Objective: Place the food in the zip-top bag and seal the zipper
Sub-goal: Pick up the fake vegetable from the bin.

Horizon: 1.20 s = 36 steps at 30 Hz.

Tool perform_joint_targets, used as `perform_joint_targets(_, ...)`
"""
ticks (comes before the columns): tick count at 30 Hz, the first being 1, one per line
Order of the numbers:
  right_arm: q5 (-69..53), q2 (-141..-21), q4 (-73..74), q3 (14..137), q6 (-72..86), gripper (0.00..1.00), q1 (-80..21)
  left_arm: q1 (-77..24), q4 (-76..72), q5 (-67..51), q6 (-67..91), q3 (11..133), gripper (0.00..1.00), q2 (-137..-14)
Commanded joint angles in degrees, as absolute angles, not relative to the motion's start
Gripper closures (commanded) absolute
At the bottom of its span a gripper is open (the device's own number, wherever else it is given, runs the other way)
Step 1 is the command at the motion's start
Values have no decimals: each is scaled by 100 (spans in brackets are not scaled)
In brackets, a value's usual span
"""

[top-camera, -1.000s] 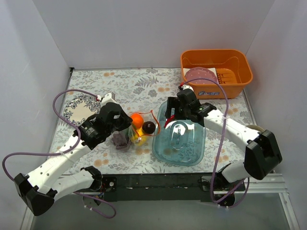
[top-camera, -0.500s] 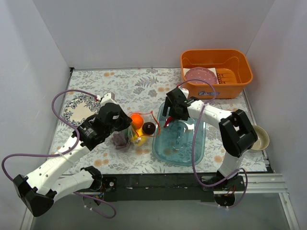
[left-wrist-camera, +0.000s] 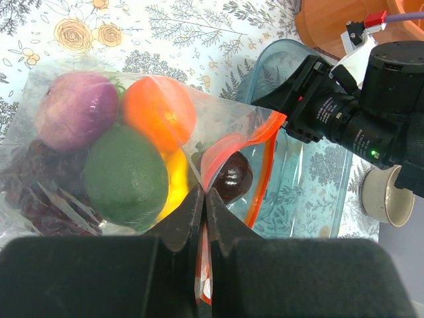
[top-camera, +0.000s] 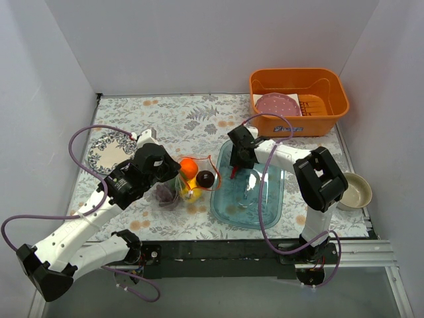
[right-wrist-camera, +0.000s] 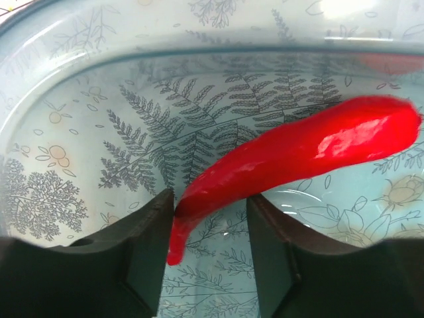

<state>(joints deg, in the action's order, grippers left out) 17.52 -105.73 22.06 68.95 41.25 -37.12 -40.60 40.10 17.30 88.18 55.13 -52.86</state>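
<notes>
The right arm point(top-camera: 291, 158) is bent sharply over the clear blue tray point(top-camera: 265, 213), the right gripper point(right-wrist-camera: 211, 205) closing on the red chilli's narrow end, while at the tray's nine o'clock the left gripper point(left-wrist-camera: 204, 199) clamps the mouth of the zip-top bag point(left-wrist-camera: 56, 189), which holds the orange point(left-wrist-camera: 159, 112), lime point(left-wrist-camera: 126, 175), onion point(left-wrist-camera: 76, 109) and plum point(left-wrist-camera: 233, 180).

The zip-top bag point(top-camera: 179, 192), food point(top-camera: 189, 167) inside, is being carried by the worktop point(top-camera: 165, 112) at mid-frame, just left of the tray point(top-camera: 265, 212). The chilli point(top-camera: 234, 173) is being contained in the tray's upper-left part. A tub point(top-camera: 334, 86) is being kept at upper right.
</notes>
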Motion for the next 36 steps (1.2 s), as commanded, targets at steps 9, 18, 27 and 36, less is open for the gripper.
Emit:
perform_joint_targets(9, 1547, -10003, 1846, 6302, 3841, 71, -3805, -4025, 3902, 1863, 8763, 5643, 100, -5264)
perform_joint_targets(18, 1635, -9133, 1749, 5766, 3797, 78, -4052, -4025, 3867, 1819, 8754, 5643, 100, -5326)
perform_joint_targets(27, 1494, -8229, 1740, 5414, 3753, 80, -4061, -4025, 3858, 1810, 8798, 5651, 100, -5326)
perform_joint_targets(36, 44, -6926, 694, 4887, 3805, 80, -4069, -4017, 3858, 1740, 8816, 5581, 100, -5370)
